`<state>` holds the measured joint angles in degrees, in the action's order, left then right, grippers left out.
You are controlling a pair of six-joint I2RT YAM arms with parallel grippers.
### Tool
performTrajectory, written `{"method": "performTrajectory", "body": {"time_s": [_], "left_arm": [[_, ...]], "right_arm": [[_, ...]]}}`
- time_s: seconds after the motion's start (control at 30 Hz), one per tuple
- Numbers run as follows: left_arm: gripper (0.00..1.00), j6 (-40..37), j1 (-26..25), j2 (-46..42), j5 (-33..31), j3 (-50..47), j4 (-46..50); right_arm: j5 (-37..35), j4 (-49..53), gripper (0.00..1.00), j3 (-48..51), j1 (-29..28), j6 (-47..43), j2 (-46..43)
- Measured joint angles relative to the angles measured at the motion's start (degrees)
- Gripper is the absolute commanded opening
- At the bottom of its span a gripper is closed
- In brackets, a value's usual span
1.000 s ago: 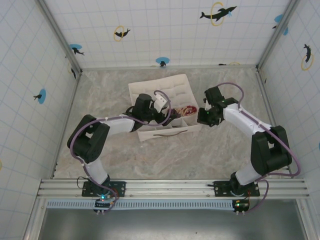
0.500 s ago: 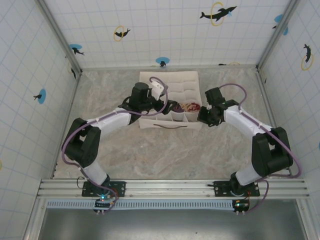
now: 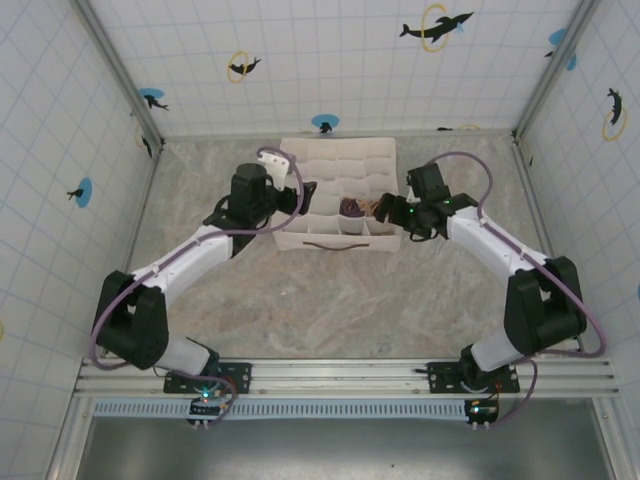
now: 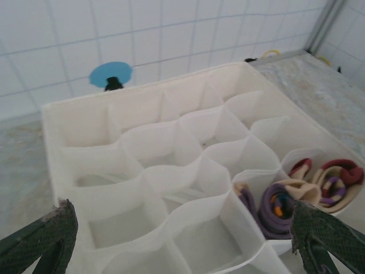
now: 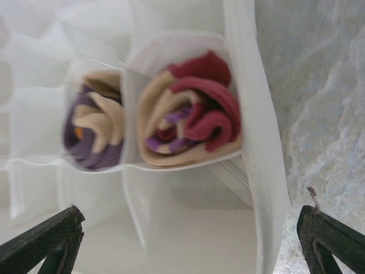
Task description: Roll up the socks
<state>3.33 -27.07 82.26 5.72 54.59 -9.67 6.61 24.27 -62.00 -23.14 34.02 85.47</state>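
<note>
You see both socks rolled into tight coils, each tucked in its own cell of the white organiser (image 5: 259, 171). The purple sock (image 5: 94, 131), with tan swirled through it and a fleck of orange, sits just beside the beige sock (image 5: 191, 111). Dark red wraps the beige roll, which fills the right-hand cell of the second row from the near side.

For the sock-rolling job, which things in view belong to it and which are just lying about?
Belongs to the job:
- purple sock, rolled
- beige sock, rolled, in the neighbouring compartment
- white organiser box holding both rolls

Just there:
- marbled table
- dolphin stickers on the walls
</note>
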Motion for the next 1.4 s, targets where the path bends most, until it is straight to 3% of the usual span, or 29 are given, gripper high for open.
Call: {"method": "performTrajectory", "body": {"time_s": [0.13,0.3,0.67,1.07,1.4], "left_arm": [[0.98,0.1,5.2,-2.7,-1.9,-8.1,-3.4],[0.97,-0.3,14.8,-3.0,-4.2,-18.0,-5.6],[0.97,-3.5,24.4,-6.9,-6.3,-40.0,-23.5],[0.97,-3.7,26.4,-5.2,-4.9,-54.1,-47.0],[0.98,-1.8,26.6,3.3,-9.7,-54.3,-63.1]], "right_arm": [[-6.5,-2.7,1.0,2.2,-0.3,-4.9,-7.7],[-17.1,-9.7,1.0,13.5,0.4,-12.4,-20.0],[-28.9,-29.0,0.99,40.1,6.7,-25.0,-25.5],[-27.6,-58.5,0.99,59.9,12.4,-32.0,-26.6],[-21.9,-85.8,0.99,61.8,16.1,-32.7,-17.8]]}}
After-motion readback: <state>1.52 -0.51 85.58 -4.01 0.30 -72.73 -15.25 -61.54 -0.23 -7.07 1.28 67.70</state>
